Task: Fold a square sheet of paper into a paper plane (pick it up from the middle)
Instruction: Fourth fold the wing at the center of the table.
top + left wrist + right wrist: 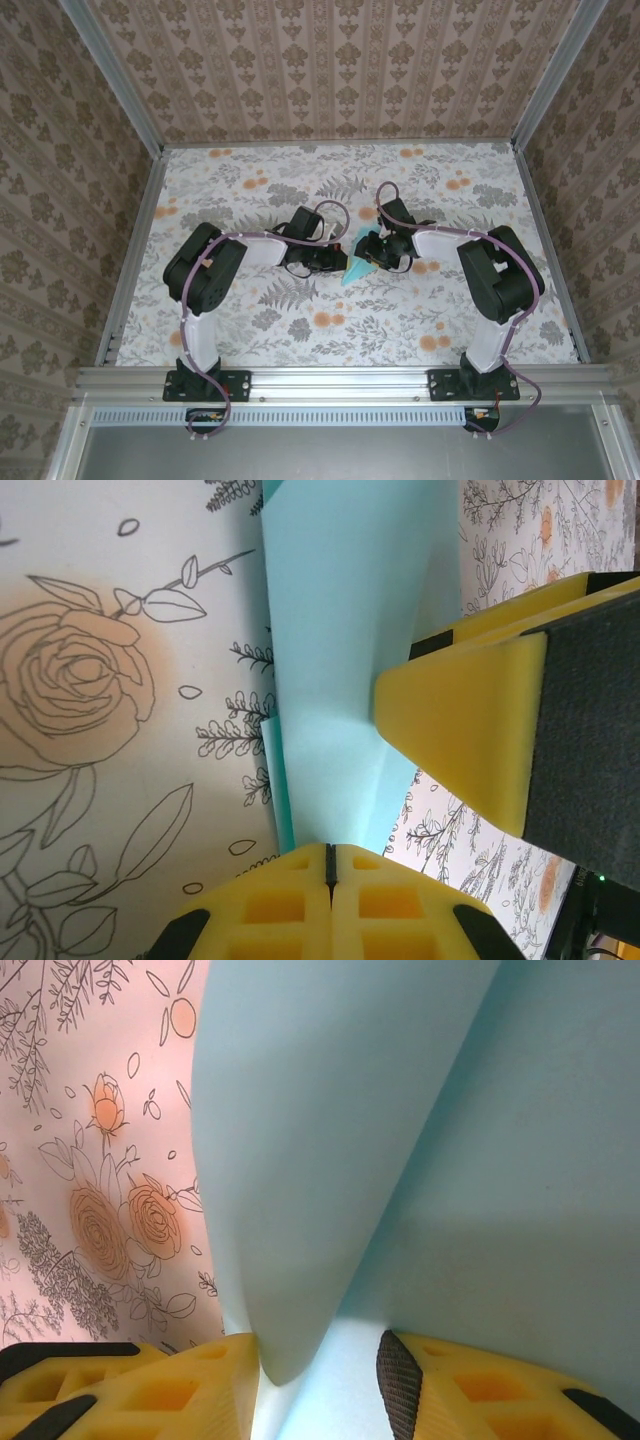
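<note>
Left gripper is pinching shut on the light-teal sheet of paper, which is lying folded to a point mid-table. Right gripper is straddling its curved fold; not gripping it yet.

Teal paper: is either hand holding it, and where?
Only the left. The left hand is shut on the narrow end of the teal paper; the right hand is open around a raised fold.
</note>
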Robot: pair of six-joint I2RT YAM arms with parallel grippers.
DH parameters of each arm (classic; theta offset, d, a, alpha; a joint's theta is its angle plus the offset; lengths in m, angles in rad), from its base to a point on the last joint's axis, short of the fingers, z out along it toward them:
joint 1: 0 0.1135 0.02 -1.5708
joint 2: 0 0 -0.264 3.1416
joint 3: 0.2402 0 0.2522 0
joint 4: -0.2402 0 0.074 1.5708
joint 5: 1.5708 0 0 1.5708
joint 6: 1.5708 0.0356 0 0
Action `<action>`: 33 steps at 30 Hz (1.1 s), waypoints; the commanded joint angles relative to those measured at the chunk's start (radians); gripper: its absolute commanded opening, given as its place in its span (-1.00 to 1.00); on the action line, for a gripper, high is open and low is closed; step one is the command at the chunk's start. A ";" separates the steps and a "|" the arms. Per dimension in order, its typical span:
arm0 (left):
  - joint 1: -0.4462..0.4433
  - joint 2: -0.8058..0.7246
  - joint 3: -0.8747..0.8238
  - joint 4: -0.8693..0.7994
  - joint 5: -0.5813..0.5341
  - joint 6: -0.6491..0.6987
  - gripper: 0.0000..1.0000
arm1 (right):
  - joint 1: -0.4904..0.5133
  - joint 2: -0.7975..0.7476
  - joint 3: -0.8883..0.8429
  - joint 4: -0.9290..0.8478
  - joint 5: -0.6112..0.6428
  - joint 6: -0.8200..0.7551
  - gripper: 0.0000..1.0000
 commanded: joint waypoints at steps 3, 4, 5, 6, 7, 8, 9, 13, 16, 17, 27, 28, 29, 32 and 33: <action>-0.005 0.026 0.026 -0.042 -0.008 0.030 -1.00 | -0.001 0.063 -0.051 -0.121 0.042 0.011 -0.22; -0.005 0.025 0.026 -0.043 -0.008 0.031 -1.00 | -0.002 0.069 -0.047 -0.132 0.047 0.011 -0.24; -0.005 0.025 0.027 -0.044 -0.008 0.031 -1.00 | -0.002 0.075 -0.043 -0.142 0.051 0.010 -0.26; -0.006 0.025 0.028 -0.046 -0.007 0.034 -1.00 | -0.002 0.082 -0.038 -0.155 0.058 0.009 -0.27; -0.004 0.025 0.029 -0.046 -0.007 0.033 -1.00 | -0.002 0.089 -0.033 -0.168 0.065 0.009 -0.29; -0.005 0.025 0.029 -0.047 -0.006 0.033 -1.00 | -0.002 0.095 -0.029 -0.178 0.073 0.009 -0.30; -0.005 0.024 0.029 -0.047 -0.004 0.033 -1.00 | -0.001 0.102 -0.024 -0.193 0.080 0.009 -0.30; -0.006 0.023 0.032 -0.042 0.005 0.033 -1.00 | -0.002 0.124 -0.006 -0.223 0.091 0.006 -0.32; -0.006 0.023 0.034 -0.043 0.012 0.033 -1.00 | -0.002 0.141 0.007 -0.237 0.087 0.005 -0.32; -0.006 0.021 0.035 -0.042 0.013 0.033 -1.00 | -0.002 0.146 0.011 -0.240 0.085 0.006 -0.31; -0.004 -0.009 0.028 0.014 0.035 0.014 -1.00 | 0.001 0.182 0.031 -0.265 0.083 -0.001 -0.28; -0.004 -0.009 0.028 0.020 0.037 0.010 -1.00 | 0.001 0.185 0.032 -0.265 0.083 0.000 -0.28; -0.004 -0.007 0.030 0.024 0.037 0.008 -1.00 | 0.000 0.188 0.034 -0.266 0.083 -0.001 -0.27; -0.003 0.004 0.033 0.039 0.046 -0.004 -1.00 | 0.001 0.195 0.033 -0.265 0.081 0.000 -0.27; -0.005 0.009 0.036 0.043 0.051 -0.007 -1.00 | 0.002 0.198 0.033 -0.264 0.081 0.001 -0.27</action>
